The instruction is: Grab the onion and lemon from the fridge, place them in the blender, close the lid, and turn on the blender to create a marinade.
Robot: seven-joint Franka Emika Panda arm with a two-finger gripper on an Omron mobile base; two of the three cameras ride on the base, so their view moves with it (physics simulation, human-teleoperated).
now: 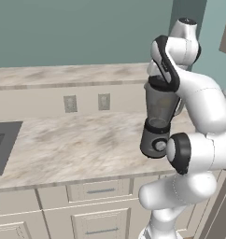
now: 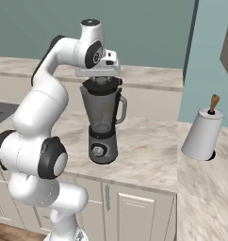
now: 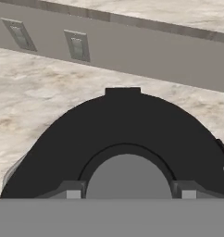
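Hovering our gripper over the blender, fingers spread either side of the lid's grey knob | black lid directly beneath, seated on the translucent jar's mouth | hand view gives us its side tab; right base view adds handle, front knob, a white utensil holder far right.

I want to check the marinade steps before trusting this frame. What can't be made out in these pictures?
- Inside the translucent grey blender jar: contents too faint in the right base view; the white arm covers part of it in the left base view.
- Black round lid: lower part cut off in the hand view.
- Gripper on the lid's grey centre knob: contact unclear.
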